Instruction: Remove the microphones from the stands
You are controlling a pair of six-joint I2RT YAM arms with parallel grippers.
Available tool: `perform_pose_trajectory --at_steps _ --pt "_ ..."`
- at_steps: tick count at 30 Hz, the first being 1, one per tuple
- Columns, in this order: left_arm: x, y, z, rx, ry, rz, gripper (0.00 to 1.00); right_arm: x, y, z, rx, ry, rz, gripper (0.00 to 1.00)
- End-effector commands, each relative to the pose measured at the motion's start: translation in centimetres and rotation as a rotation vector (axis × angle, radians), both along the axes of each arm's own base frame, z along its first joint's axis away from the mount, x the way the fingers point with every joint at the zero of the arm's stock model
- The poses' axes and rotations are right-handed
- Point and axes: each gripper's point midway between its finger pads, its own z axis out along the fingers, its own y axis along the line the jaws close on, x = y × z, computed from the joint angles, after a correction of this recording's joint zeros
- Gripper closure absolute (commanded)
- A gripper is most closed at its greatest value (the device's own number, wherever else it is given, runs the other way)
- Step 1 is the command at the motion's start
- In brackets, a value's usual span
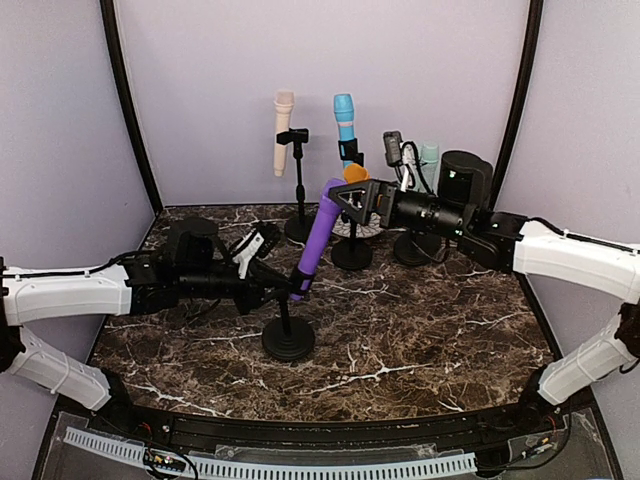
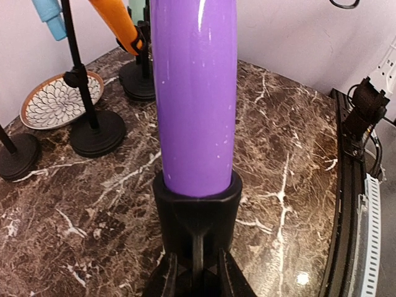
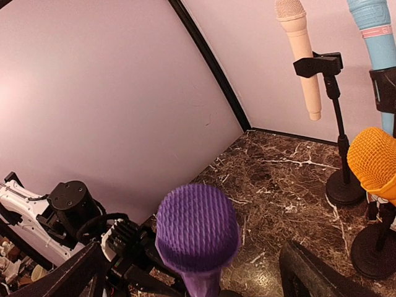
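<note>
While left jaws pinch the stand [image 2: 197, 213], right jaws straddle the microphone [image 3: 197, 226] head, spread wide.

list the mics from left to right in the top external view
beige microphone → purple microphone → blue microphone → pale green microphone; the orange microphone sits right below the blue one, so it is left out

Purple microphone [image 1: 318, 232], black stand [image 1: 288, 340], brown white-veined marble table [image 1: 430, 320], floral-patterned plate [image 2: 52, 102]

Robot lab booth, plain lilac walls [image 1: 220, 60], marble-look tabletop [image 1: 420, 330], slotted cable duct [image 1: 300, 463] at near edge
</note>
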Motion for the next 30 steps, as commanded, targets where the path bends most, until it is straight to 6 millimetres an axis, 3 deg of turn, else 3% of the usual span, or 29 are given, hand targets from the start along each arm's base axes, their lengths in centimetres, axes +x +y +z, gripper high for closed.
perform_pose_trajectory --at_steps 1,7,14,20,26,30 --pt "-1.5 -1.1 4.6 -0.059 -0.016 -0.060 1.00 -0.2 2.2 1.6 0.033 -0.015 0.008 0.01" --pt "-2.7 -0.3 5.0 -0.080 -0.036 -0.082 1.00 -0.3 4.6 -1.1 -0.038 0.019 -0.011 0.05" --pt "-4.1 0.6 3.5 -0.095 -0.029 -0.100 1.00 -0.7 5.0 -2.0 -0.051 0.013 -0.044 0.20" --pt "-4.9 1.0 2.3 -0.086 -0.011 -0.116 1.00 -0.6 6.3 -2.1 -0.029 0.008 -0.017 0.21" --pt "-5.8 1.1 1.3 -0.080 0.017 -0.150 1.00 -1.6 7.0 -2.5 -0.035 -0.009 0.050 0.52" --pt "-6.8 0.8 0.5 -0.078 0.056 -0.205 1.00 -3.2 6.6 -2.0 -0.038 -0.096 0.150 0.61"
